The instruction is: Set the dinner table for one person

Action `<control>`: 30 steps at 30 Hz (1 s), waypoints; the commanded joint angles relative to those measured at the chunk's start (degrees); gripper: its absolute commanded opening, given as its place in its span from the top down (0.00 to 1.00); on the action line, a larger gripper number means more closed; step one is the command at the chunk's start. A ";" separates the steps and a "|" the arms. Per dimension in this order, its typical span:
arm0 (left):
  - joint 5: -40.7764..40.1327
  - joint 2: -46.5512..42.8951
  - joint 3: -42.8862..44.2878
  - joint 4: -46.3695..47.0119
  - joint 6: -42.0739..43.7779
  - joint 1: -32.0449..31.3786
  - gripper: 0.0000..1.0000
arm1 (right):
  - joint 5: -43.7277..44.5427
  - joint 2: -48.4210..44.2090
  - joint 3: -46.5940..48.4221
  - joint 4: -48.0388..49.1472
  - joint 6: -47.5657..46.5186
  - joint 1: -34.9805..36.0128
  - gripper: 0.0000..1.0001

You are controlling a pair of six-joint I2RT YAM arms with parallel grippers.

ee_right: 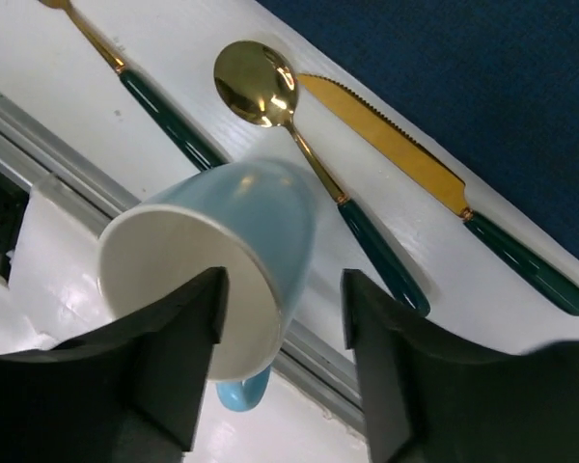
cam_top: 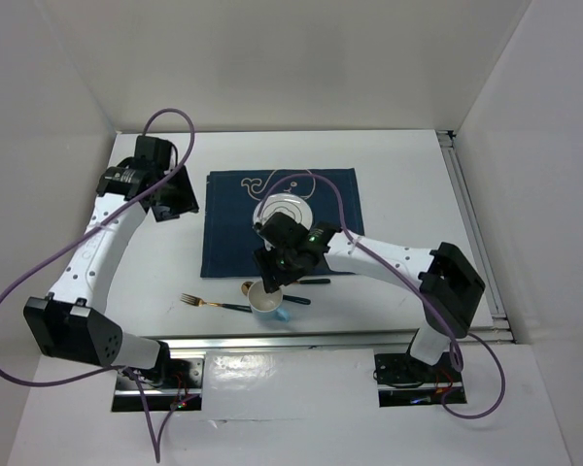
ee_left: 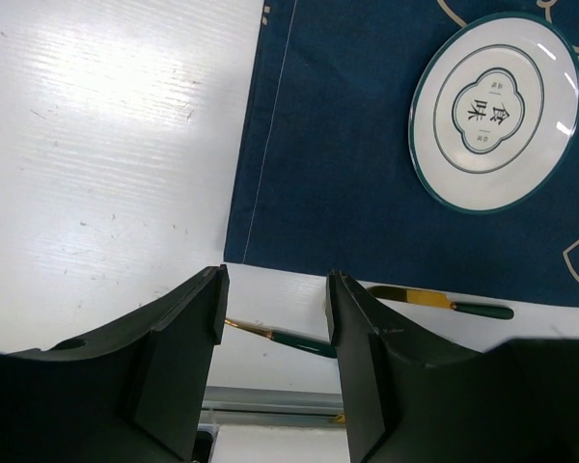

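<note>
Blue mug point(ee_right: 232, 241): stands at the near edge of the white desk point(cam_top: 408, 175), mouth up, handle toward the near right.
Right claw point(ee_right: 282, 280): fingers apart. One looks to be in the mug's mouth and one outside, with a gap, so it is not pinching yet.
Left claw point(ee_left: 275, 280): fingers apart and holding nothing, over the far left of the desk, beside the whale placemat point(cam_top: 228, 243).
Do it well: squeeze the wall slowly, then lift straight up, clear of the gold spoon point(ee_right: 256, 82) close by.
Desk: lies flat under everything. Its long side runs left to right.
</note>
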 commanded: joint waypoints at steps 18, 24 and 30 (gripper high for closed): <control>0.64 -2.49 -0.58 0.99 1.67 0.34 0.38 | 10.03 -5.92 13.39 -10.80 -0.48 -3.72 1.00; 1.87 -1.43 -2.15 1.52 1.67 0.34 0.38 | 14.86 -1.11 26.30 -17.31 0.13 -19.59 1.00; 6.27 -6.52 -8.04 2.05 -1.05 -2.90 0.38 | 12.16 11.62 41.40 -15.83 0.13 -35.43 1.00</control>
